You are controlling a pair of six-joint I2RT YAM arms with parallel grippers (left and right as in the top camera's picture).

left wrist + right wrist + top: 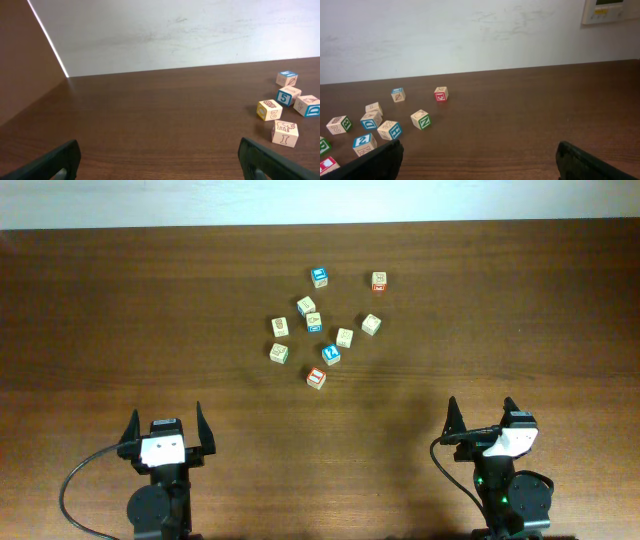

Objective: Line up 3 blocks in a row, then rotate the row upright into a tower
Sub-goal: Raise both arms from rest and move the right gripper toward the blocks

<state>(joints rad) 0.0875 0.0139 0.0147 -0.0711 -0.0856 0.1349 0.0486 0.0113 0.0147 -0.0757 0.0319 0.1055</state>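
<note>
Blocks (pixel 313 320) lie in a loose scatter on the far middle of the wooden table (pixel 100 300), ten of them in the overhead view. A blue-framed cube (pixel 330 354) and a red-framed cube (pixel 316 378) sit just beside each other on the side of the group nearest the arms. The left gripper (pixel 167 418) and right gripper (pixel 481 408) hang above the table near the front edge, well apart from the cubes, each with fingers spread wide and nothing between them. In the left wrist view, its dark fingers (pixel 55 161) stand wide over bare wood, and five blocks (pixel 285 133) show at the far right. In the right wrist view, the fingers (pixel 590 162) are likewise spread, and the blocks (pixel 421 119) lie off to the left.
</note>
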